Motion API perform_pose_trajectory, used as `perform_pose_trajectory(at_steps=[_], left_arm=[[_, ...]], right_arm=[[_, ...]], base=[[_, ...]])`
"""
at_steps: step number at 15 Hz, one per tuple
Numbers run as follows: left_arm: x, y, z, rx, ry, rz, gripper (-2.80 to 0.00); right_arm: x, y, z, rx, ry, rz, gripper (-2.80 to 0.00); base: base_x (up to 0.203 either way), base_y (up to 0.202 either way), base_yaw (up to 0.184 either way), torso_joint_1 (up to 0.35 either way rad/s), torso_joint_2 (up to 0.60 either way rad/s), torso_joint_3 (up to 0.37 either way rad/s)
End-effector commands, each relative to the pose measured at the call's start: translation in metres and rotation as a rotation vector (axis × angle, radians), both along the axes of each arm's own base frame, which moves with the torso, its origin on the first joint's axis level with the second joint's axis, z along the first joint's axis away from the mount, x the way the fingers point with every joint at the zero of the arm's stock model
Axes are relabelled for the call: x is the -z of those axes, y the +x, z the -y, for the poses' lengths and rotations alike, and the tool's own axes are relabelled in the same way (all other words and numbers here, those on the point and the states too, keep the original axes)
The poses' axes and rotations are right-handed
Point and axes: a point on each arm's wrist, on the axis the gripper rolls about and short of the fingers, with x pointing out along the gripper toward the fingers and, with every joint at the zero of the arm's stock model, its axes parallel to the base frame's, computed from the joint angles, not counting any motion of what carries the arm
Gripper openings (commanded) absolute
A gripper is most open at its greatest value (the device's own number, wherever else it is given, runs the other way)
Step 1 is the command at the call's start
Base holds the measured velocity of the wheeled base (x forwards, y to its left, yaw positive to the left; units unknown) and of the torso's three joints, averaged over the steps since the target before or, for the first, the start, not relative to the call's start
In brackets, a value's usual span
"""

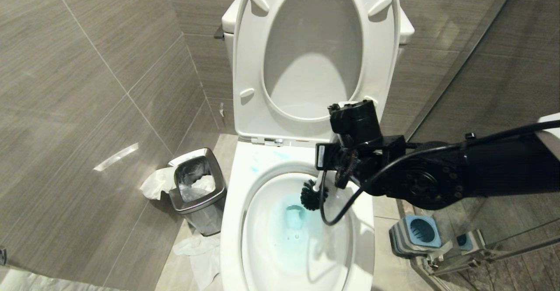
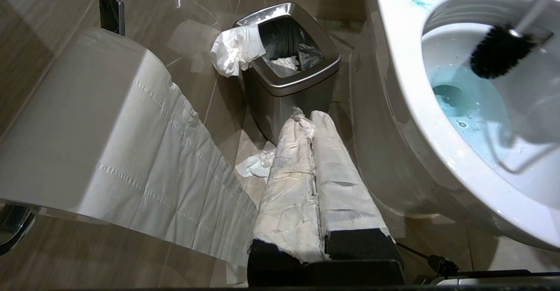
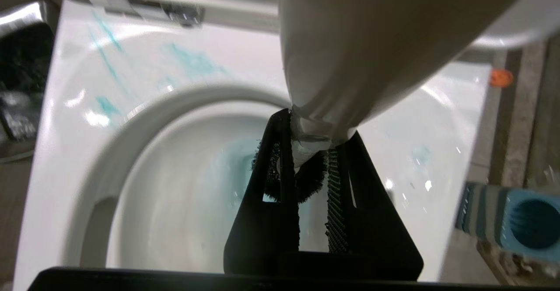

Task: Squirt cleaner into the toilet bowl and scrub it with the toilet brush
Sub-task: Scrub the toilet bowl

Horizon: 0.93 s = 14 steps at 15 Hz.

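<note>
The toilet bowl (image 1: 245,221) is glossy white porcelain, smooth and reflective. The toilet brush (image 1: 314,193) has a smooth white plastic handle and a spiky black bristle head. The bin (image 1: 199,194) is brushed steel with a satin sheen. The wall tiles (image 1: 78,85) are glossy grey-brown with fine grain. The toilet paper (image 2: 131,142) is soft, embossed and perforated. The left gripper (image 2: 313,151) is wrapped in rough, crinkled white paper.

Bright overhead light glares off the toilet bowl (image 1: 363,256) and wall tiles (image 1: 116,156). The toilet brush (image 3: 350,54) handle blurs close up in the right wrist view.
</note>
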Motion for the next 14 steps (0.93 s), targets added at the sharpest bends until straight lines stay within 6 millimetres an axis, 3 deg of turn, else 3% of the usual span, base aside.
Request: perform_pose_trajectory(at_steps=[1, 3, 7, 10, 14], left_arm=[[0.001, 0.000, 0.000, 0.000, 0.000, -0.005, -2.80], [0.001, 0.000, 0.000, 0.000, 0.000, -0.005, -2.80], [0.001, 0.000, 0.000, 0.000, 0.000, -0.005, -2.80], [0.000, 0.000, 0.000, 0.000, 0.000, -0.004, -2.80], [0.001, 0.000, 0.000, 0.000, 0.000, -0.005, -2.80]], right_arm=[[0.021, 0.023, -0.035, -0.027, -0.014, 0.006, -2.80], [0.026, 0.003, -0.068, -0.110, -0.025, 0.005, -2.80], [0.034, -0.045, -0.104, -0.227, -0.054, -0.012, -2.80], [0.031, -0.094, -0.099, -0.299, -0.080, -0.045, -2.80], [0.018, -0.153, -0.054, -0.358, -0.088, -0.081, -2.80]], base=[[0.000, 0.000, 0.000, 0.000, 0.00, 0.000], [0.000, 0.000, 0.000, 0.000, 0.00, 0.000], [0.000, 0.000, 0.000, 0.000, 0.00, 0.000], [0.000, 0.000, 0.000, 0.000, 0.00, 0.000], [0.000, 0.000, 0.000, 0.000, 0.00, 0.000]])
